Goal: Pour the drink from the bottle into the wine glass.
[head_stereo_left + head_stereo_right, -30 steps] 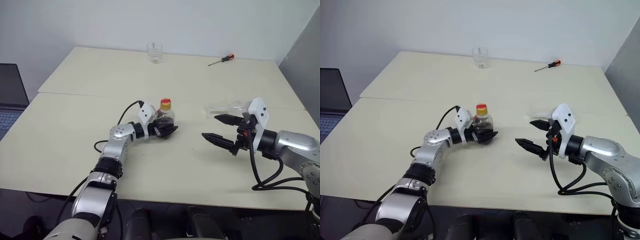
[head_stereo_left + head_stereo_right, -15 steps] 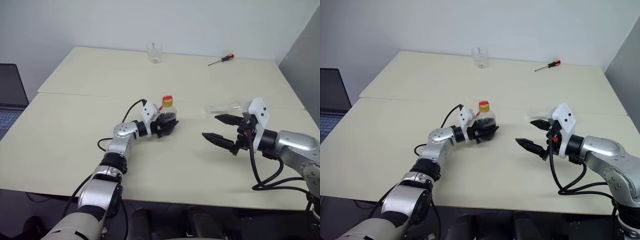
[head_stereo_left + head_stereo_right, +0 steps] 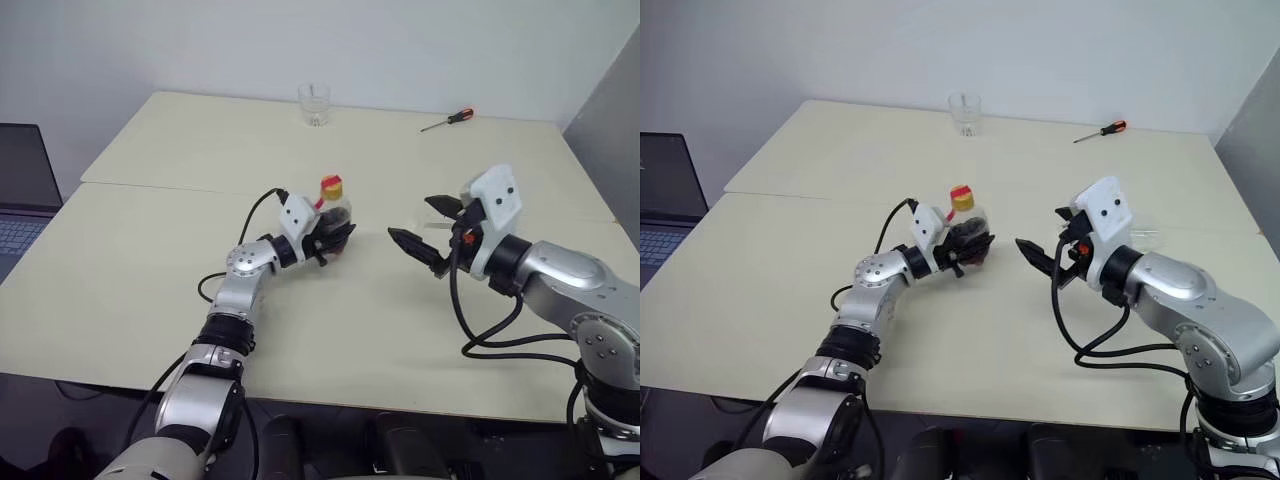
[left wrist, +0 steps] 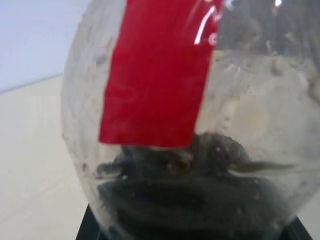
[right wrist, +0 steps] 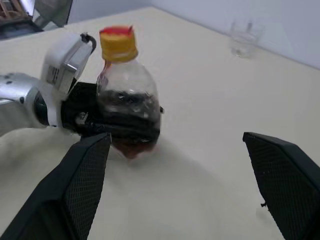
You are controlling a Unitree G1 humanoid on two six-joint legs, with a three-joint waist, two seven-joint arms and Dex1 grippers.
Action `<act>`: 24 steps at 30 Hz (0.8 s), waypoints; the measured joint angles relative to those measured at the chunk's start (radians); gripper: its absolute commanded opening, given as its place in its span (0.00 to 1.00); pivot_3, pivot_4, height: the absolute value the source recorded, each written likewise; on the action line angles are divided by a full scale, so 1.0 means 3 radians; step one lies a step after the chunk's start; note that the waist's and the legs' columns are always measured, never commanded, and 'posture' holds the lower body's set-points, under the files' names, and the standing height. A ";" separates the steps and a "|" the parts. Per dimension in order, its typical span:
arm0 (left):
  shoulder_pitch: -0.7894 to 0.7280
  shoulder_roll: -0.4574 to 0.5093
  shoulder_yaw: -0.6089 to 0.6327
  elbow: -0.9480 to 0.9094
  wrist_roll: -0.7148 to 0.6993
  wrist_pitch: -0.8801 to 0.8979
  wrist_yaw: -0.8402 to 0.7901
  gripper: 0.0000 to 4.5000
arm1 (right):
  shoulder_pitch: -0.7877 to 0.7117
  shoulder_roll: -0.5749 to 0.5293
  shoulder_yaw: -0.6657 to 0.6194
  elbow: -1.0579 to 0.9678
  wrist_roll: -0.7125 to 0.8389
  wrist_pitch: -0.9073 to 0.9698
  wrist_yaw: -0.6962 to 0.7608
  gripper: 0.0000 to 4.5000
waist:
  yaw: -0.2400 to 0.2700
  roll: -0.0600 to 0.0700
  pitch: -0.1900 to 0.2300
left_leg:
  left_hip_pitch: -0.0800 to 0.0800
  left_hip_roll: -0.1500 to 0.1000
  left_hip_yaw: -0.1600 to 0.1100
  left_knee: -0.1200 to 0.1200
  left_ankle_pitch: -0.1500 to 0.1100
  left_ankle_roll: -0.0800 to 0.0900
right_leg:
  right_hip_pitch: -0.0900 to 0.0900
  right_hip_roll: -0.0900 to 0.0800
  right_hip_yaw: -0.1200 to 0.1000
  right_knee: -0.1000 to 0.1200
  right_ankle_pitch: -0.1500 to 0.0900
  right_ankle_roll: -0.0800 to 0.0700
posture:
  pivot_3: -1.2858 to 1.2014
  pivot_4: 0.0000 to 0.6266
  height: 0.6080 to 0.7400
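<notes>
bottle gripped by the left gripper, right gripper held wide apart.

the bottle (image 3: pixel 334 207) is clamped low on its body by the left gripper (image 3: pixel 333 238), upright, cap on, with dark drink (image 5: pixel 129 116) in its lower half. just right of the bottle the right gripper (image 3: pixel 428 229) is held with fingers spread. far behind the bottle a tumbler (image 3: pixel 313 104) and a screwdriver (image 3: pixel 447 120) are seen on the table (image 3: pixel 150 260).

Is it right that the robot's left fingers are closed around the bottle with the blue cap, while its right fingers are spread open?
Nearly. The bottle has a yellow cap with red on top, not blue, as the right wrist view shows. The left gripper does hold it, and the right gripper is open.
</notes>
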 measured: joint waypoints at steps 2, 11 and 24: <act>0.0040 -0.0067 -0.0083 -0.0153 0.0004 0.0143 0.0031 0.33 | -0.0177 0.0147 -0.0010 -0.0056 0.0023 0.0166 -0.0204 1.00 | -0.0005 0.0000 0.0000 | 0.0001 0.0000 0.0000 0.0001 0.0000 0.0000 | 0.0000 0.0000 0.0000 0.0001 0.0000 0.0001 | 0.52 0.24 1.00; -0.0051 -0.0115 -0.0295 0.0056 0.0073 0.0242 -0.0132 0.32 | -0.0490 0.0484 -0.0061 -0.0215 -0.0005 0.0748 -0.0671 1.00 | -0.0012 0.0001 0.0000 | 0.0000 0.0000 -0.0001 -0.0004 0.0000 0.0001 | -0.0003 0.0005 -0.0003 0.0001 0.0001 -0.0006 | 0.52 0.24 1.00; -0.0810 0.0084 -0.0197 0.0795 -0.0128 0.0147 -0.1321 0.30 | -0.0272 -0.0059 -0.0721 -0.0405 0.0716 0.0841 -0.0136 1.00 | -0.0024 0.0003 0.0002 | -0.0003 -0.0002 -0.0003 -0.0006 -0.0001 0.0002 | -0.0008 0.0006 0.0000 0.0001 -0.0006 0.0005 | 0.52 0.24 1.00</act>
